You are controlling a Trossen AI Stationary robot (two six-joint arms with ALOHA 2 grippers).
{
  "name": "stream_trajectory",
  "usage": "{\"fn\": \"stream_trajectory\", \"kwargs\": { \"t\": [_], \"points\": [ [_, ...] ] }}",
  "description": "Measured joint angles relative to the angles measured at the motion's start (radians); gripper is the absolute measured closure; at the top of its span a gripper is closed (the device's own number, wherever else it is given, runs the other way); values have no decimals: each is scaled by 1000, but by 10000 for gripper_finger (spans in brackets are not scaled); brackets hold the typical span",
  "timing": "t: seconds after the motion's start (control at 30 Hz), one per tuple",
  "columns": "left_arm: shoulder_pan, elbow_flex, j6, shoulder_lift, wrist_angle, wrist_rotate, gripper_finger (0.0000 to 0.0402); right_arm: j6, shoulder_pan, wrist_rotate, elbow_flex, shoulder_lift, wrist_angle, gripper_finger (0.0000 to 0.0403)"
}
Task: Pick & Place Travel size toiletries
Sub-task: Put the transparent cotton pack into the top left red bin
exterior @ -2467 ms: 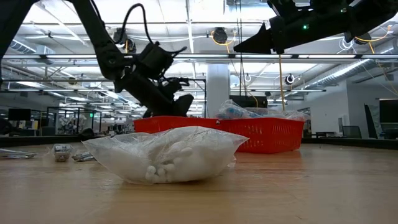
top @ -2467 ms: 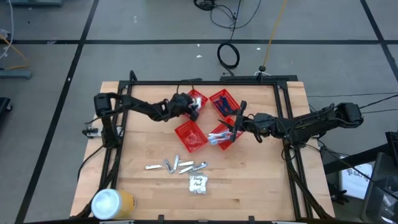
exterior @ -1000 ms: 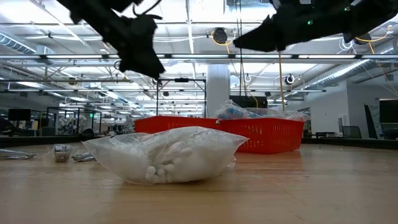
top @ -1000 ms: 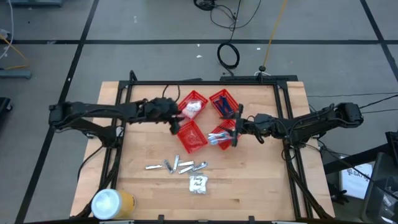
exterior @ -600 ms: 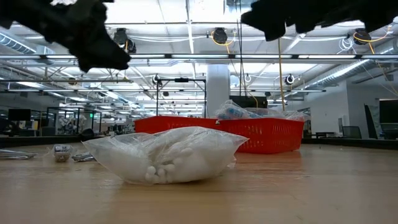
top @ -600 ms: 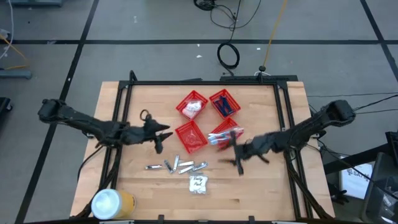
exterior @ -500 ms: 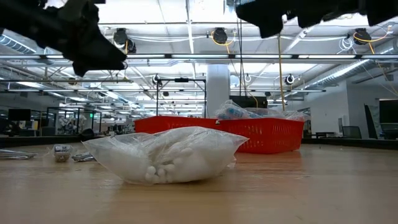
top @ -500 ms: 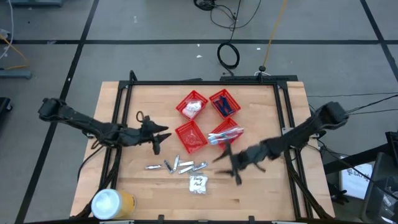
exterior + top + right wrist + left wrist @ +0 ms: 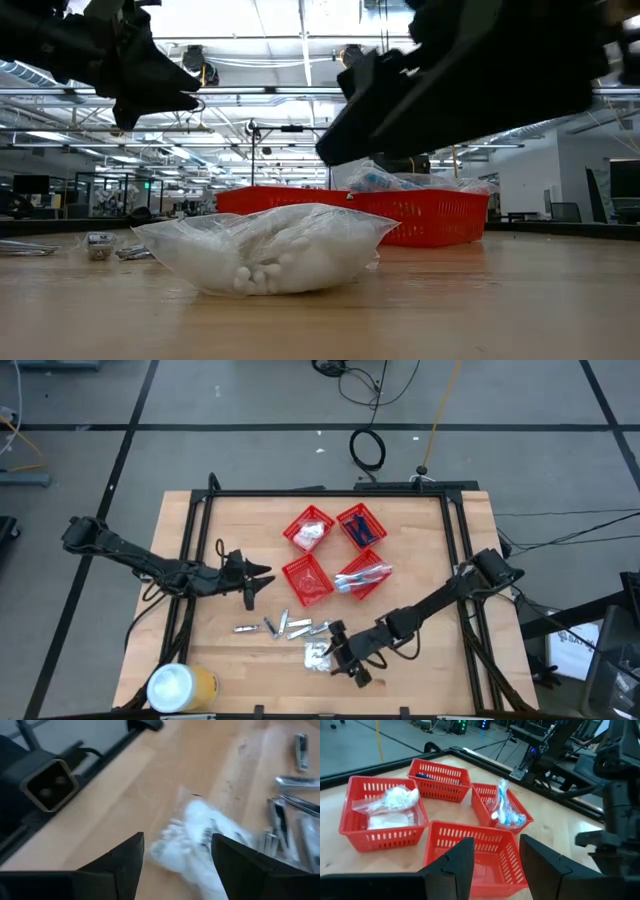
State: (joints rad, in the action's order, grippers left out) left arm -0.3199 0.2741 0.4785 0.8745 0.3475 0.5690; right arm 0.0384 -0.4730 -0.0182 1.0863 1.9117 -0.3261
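A clear bag of small white toiletries (image 9: 317, 655) (image 9: 265, 248) lies flat on the wooden table near its front edge. Several silvery nail clippers (image 9: 285, 626) (image 9: 292, 815) lie loose just to its left. My right gripper (image 9: 337, 656) (image 9: 175, 865) hangs open just above the bag's right side, slanting down; in the low view (image 9: 340, 145) its fingers stand clear of the bag's top. My left gripper (image 9: 253, 582) (image 9: 495, 865) is open and holds nothing. It hovers left of the empty red basket (image 9: 306, 579) (image 9: 475, 852).
Four red mesh baskets form a cluster at the table's middle: one with white bags (image 9: 308, 528), one with blue razors (image 9: 361, 526), one with toothbrushes (image 9: 362, 575) and the empty one. A yellow can with a white lid (image 9: 180, 687) stands at the near left corner.
My right gripper has swept from the baskets toward the table's near edge and left, sinking and tipping downward until it stands over the white bag. My left gripper has drawn back from the baskets toward the left and near side, then kept still. The items have not moved.
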Motion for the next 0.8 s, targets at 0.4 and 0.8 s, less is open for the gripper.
{"fn": "stream_trajectory", "kwargs": {
  "t": [0.4,0.8],
  "points": [
    [-2,0,14,3,-5,-1,249,-18,49,-2,-1,0,113,194],
    [-1,0,2,3,-6,-1,249,-26,46,35,-2,80,26,213]
  ]
}}
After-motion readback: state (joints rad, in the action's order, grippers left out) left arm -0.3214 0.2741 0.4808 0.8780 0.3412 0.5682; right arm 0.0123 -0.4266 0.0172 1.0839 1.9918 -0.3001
